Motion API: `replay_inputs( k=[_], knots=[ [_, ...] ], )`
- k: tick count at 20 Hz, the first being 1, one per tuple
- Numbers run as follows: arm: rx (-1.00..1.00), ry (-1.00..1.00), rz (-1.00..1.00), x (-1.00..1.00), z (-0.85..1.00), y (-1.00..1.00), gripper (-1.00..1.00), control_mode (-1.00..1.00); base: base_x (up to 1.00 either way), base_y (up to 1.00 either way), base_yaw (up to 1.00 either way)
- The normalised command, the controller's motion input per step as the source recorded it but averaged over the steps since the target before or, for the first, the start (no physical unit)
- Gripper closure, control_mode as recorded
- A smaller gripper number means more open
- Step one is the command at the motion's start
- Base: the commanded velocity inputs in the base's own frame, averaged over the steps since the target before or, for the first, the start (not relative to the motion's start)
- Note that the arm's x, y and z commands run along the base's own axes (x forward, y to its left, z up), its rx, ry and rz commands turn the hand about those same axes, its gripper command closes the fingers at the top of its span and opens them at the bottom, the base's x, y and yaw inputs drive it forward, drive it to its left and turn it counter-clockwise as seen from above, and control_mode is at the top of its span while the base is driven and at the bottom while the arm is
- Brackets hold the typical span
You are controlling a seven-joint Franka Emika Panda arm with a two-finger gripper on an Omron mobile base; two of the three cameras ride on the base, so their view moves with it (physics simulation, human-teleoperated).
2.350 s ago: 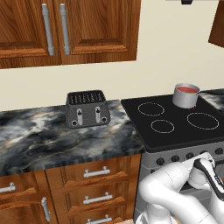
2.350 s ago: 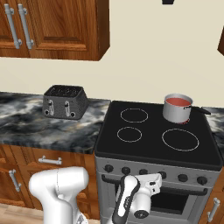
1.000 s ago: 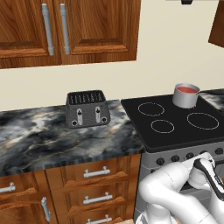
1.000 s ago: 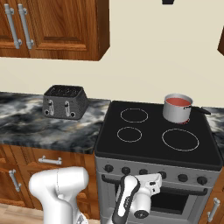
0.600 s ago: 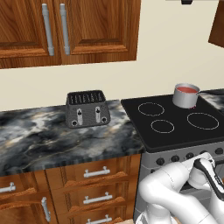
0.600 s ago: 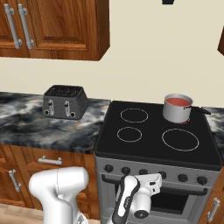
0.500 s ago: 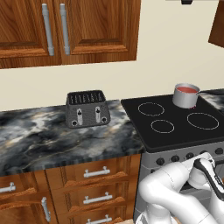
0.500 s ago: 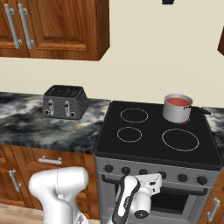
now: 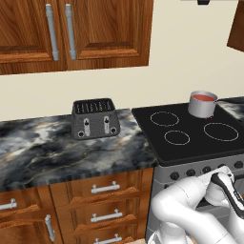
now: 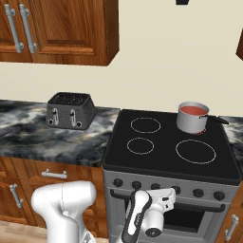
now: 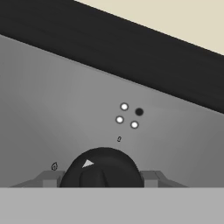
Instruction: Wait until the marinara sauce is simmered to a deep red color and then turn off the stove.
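Nothing has moved since the earlier pictures. Your jaws (image 11: pixel 103 181) sit right at a black knob (image 11: pixel 103 168) on the grey front of the stove (image 10: pixel 171 144), one finger on each side of it; you cannot tell if they press it. The sauce (image 10: pixel 192 110) looks red in the small pot (image 10: pixel 191 119) on the back right burner. A toaster (image 10: pixel 70 110) stands on the bench (image 10: pixel 28 128), left of the stove.
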Motion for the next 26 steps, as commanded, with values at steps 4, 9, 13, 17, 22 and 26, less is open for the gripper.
replay_inputs(
  k=[4,9,13,17,22,26],
  knots=[
    [0.0,0.0,0.0,0.0,0.0,0.0,1.0,-1.0,0.0,0.0,0.0],
    [0.0,0.0,0.0,0.0,0.0,0.0,1.0,-1.0,0.0,0.0,0.0],
    [0.0,0.0,0.0,0.0,0.0,0.0,1.0,-1.0,0.0,0.0,0.0],
    [0.0,0.0,0.0,0.0,0.0,0.0,1.0,-1.0,0.0,0.0,0.0],
    [0.0,0.0,0.0,0.0,0.0,0.0,1.0,-1.0,0.0,0.0,0.0],
    [0.0,0.0,0.0,0.0,0.0,0.0,1.0,-1.0,0.0,0.0,0.0]
  ],
)
